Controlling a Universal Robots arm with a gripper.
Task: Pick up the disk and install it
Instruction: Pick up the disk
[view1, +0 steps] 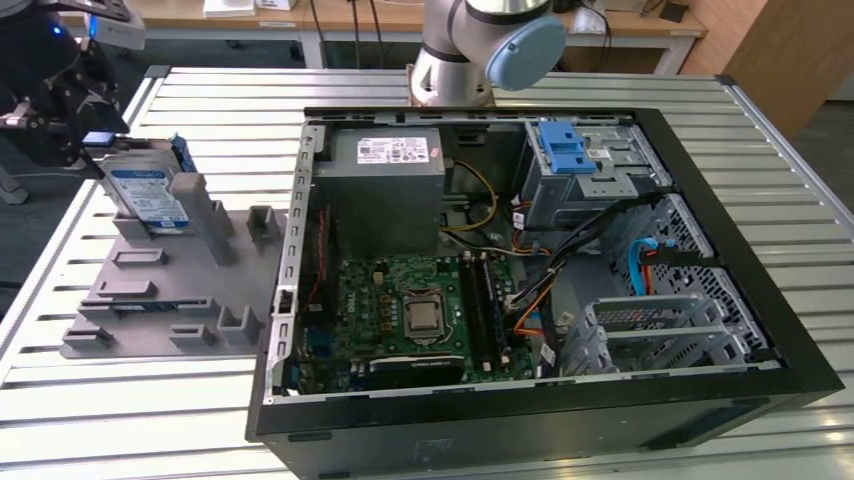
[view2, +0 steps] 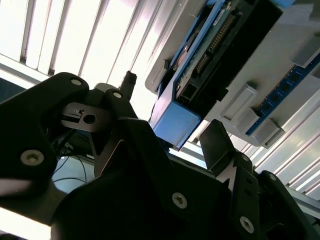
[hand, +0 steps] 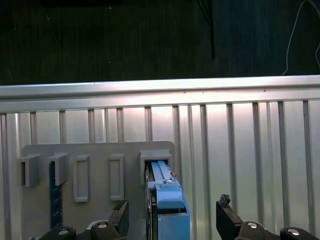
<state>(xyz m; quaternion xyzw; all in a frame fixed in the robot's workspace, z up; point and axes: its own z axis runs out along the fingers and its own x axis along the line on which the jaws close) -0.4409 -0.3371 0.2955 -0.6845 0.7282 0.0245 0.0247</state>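
The disk (view1: 144, 193), silver with a white-and-blue label and a blue bracket, stands on edge in a slot of the grey holder plate (view1: 160, 285) at the exterior view's left. My gripper (view1: 91, 135) hovers at the disk's upper end. In both wrist views the blue bracket end of the disk (hand: 169, 200) (view2: 175, 120) lies between my two black fingers (hand: 120, 214), with a gap on each side. The gripper (hand: 172, 214) (view2: 167, 150) is open and holds nothing.
An open black computer case (view1: 747, 200) takes up the middle of the slatted metal table (view1: 134, 400). Inside are a grey power-supply box (view1: 387, 165), a grey cage with a blue latch (view1: 577, 160) and the motherboard (view1: 414, 310). The arm's base (view1: 474, 50) stands behind the case.
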